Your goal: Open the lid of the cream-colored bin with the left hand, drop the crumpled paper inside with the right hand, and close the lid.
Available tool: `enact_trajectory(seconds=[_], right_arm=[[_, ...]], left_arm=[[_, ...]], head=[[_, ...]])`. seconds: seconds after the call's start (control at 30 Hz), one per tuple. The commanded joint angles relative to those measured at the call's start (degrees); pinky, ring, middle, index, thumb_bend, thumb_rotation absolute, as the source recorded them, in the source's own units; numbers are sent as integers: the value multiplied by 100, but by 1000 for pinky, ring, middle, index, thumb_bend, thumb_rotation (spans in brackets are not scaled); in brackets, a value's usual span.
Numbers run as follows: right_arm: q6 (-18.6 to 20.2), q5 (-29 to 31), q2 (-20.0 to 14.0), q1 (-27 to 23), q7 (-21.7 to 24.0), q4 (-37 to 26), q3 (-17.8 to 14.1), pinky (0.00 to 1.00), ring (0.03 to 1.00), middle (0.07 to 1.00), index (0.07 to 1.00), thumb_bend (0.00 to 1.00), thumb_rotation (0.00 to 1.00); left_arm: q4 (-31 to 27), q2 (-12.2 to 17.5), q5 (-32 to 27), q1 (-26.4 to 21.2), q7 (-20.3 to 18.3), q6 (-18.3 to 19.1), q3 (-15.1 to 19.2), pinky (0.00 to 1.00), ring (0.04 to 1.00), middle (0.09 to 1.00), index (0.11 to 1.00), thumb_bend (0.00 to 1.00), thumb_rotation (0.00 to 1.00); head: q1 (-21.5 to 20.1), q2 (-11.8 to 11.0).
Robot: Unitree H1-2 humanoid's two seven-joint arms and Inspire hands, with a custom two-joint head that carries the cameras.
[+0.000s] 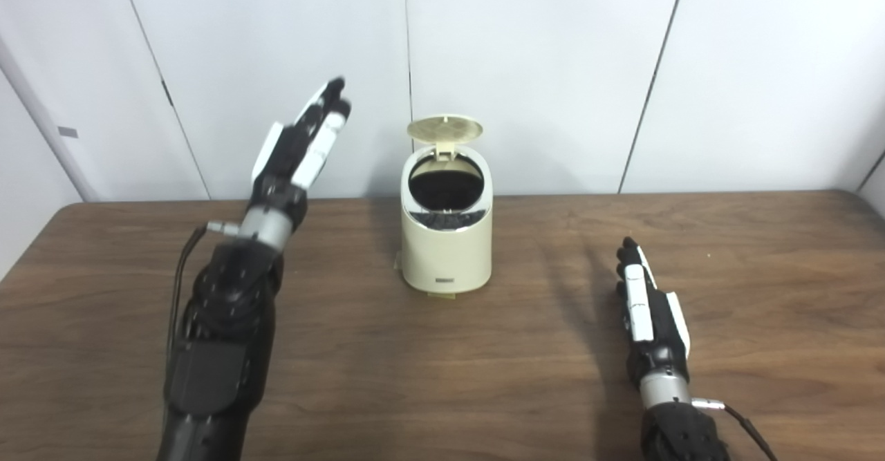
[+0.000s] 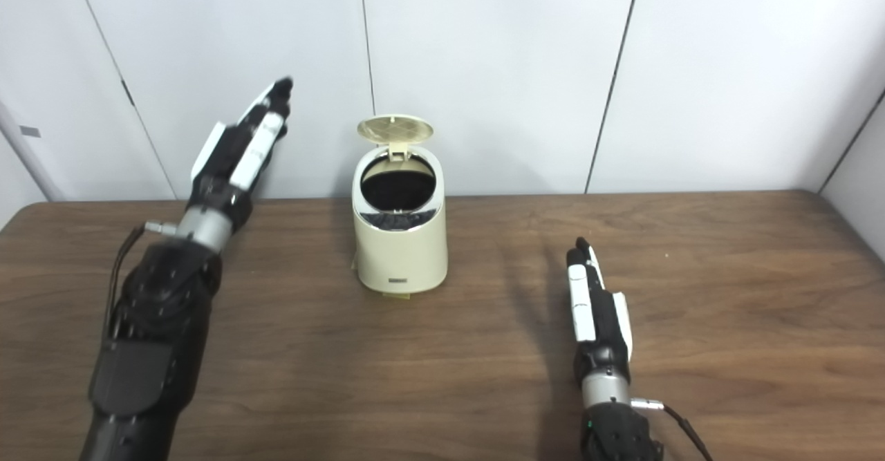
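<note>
The cream-colored bin [image 1: 446,240] stands upright near the middle back of the wooden table [image 1: 442,378]. Its round lid [image 1: 444,128] is tipped up and back, leaving the dark mouth uncovered. My left hand [image 1: 304,146] is raised well above the table, to the left of the bin and apart from it, fingers stretched out straight and holding nothing. My right hand [image 1: 646,309] rests low over the table to the bin's right, fingers extended forward, empty. No crumpled paper shows anywhere on the table; the bin's inside is too dark to make out.
White wall panels [image 1: 539,67] stand right behind the table's far edge, close behind the bin. Bare wood lies between the bin and each hand and along the front.
</note>
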Motion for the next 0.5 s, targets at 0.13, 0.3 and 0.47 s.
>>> enact_trajectory(seconds=[0.13,0.3,0.47], right_arm=[[-180,-47,-6,-4,-121,51,141,974,966,956,976,508,1000],[-208,0,1,33,-161,88,187,980,964,958,975,460,1000],[-226,25,20,57,-206,86,212,985,962,960,972,456,1000]], left_arm=[[183,121,140,-787,-84,-85,-165,997,985,981,964,627,852],[401,204,317,-1094,-238,-167,-396,981,976,965,936,621,895],[569,275,532,-1328,-416,-205,-635,948,950,929,907,582,938]], head=[[12,-13],[16,-32],[12,-42]])
